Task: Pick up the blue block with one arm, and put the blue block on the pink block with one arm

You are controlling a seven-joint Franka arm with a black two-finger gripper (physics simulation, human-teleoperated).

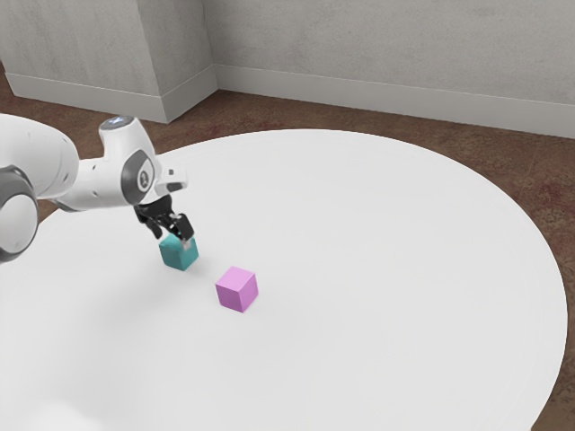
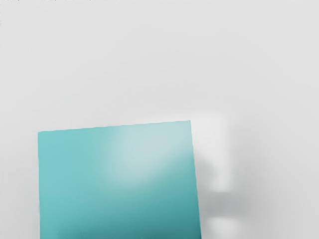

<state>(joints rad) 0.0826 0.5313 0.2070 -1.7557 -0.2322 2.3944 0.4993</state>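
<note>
While low, gripper [image 1: 177, 236] above blue block [image 1: 178, 256].

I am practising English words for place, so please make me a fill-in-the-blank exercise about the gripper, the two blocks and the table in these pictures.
1. In the exterior view, the gripper is at the blue block, not the ____ one.
2. The pink block lies to the exterior view's ____ of the blue block.
3. The white table has a ____ top.
Missing words: pink; right; round.
</note>
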